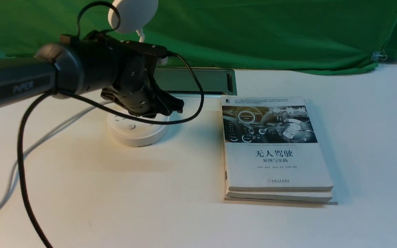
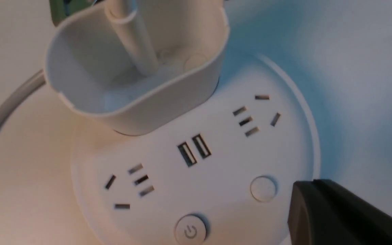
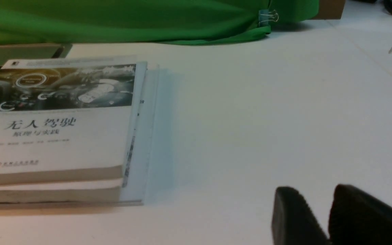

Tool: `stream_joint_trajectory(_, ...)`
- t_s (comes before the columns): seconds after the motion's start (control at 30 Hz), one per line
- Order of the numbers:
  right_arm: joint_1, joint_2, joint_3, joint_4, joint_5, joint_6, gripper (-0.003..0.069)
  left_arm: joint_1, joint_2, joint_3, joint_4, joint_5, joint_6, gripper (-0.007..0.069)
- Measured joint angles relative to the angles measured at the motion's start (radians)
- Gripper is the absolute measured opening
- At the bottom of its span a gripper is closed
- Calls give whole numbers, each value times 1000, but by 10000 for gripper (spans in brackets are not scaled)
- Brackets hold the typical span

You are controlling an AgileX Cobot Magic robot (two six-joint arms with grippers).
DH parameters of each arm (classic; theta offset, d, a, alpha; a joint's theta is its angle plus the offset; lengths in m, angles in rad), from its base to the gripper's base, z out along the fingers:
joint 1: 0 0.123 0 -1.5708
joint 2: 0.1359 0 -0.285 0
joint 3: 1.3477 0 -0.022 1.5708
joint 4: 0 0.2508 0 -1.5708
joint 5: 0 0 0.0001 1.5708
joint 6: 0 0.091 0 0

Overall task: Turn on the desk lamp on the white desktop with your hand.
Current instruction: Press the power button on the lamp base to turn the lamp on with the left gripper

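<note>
The desk lamp stands on the white desktop (image 1: 81, 193) at the back left. Its disc head (image 1: 133, 13) is at the top and its round base (image 1: 136, 136) below. My left gripper (image 1: 176, 106), the black hand on the "PIPER" arm, hovers low over the far right part of the base. In the left wrist view the base (image 2: 216, 177) shows sockets, a power button (image 2: 191, 231) and a plain round button (image 2: 263, 188). The cup holder (image 2: 138, 85) rises behind them. The left gripper (image 2: 305, 197) is shut and empty, its tip just beside the plain button. My right gripper (image 3: 315, 200) is slightly open over bare desktop.
Two stacked books (image 1: 274, 151) lie right of the lamp and also show in the right wrist view (image 3: 56, 129). A dark metal-rimmed panel (image 1: 198, 81) sits behind the lamp. Green cloth (image 1: 253, 31) hangs along the back. The lamp's grey cord (image 1: 29, 148) and the arm's black cable (image 1: 21, 165) trail to the left.
</note>
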Motion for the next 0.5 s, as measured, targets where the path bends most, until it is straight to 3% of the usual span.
stream_joint_trajectory(0.5, 0, 0, 0, 0, 0, 0, 238, 1, 38, -5, 61, -52, -44, 1)
